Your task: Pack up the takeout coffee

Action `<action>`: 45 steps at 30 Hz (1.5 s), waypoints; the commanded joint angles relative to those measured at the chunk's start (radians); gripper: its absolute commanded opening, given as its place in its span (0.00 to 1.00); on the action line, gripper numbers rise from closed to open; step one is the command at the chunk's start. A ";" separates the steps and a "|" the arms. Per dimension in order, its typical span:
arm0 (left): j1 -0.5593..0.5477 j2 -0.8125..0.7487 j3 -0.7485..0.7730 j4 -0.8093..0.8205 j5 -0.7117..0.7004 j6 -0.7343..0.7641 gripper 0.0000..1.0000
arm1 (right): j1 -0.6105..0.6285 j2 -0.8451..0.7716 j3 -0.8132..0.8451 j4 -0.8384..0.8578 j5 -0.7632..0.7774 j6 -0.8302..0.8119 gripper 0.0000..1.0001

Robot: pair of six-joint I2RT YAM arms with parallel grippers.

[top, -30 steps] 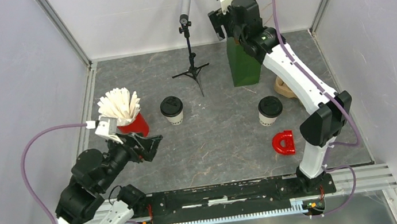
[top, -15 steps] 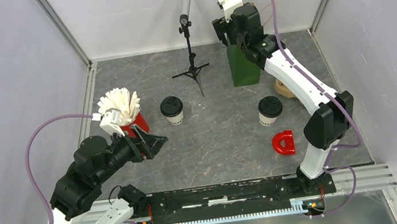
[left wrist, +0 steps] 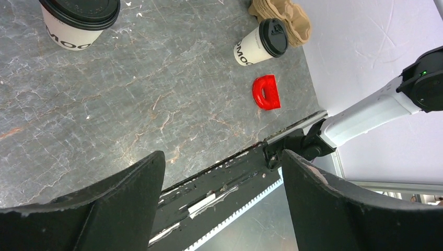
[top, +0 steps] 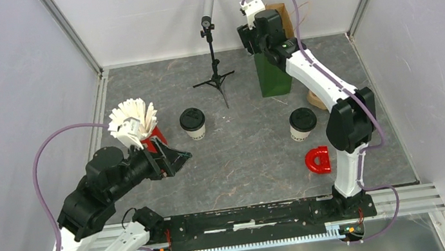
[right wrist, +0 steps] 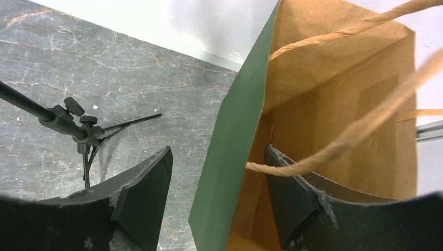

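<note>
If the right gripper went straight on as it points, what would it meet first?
Probably the green paper bag: its side wall runs between the open fingers of the right gripper, though depth is unclear.

Bright, even overhead light, soft faint shadows by the tripod point(top: 216, 77), no glare; top view sharp, wrist views wide-angle, with rope handle point(right wrist: 360, 128) and near fingers point(left wrist: 120, 204) blurred.

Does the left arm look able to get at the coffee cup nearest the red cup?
Probably yes: the left end effector is open and close to that coffee cup, with only bare table between them.
</note>
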 commanded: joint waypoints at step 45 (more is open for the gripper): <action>0.006 0.160 0.228 -0.008 0.079 -0.032 1.00 | -0.017 -0.540 0.013 -0.219 -0.317 0.010 0.00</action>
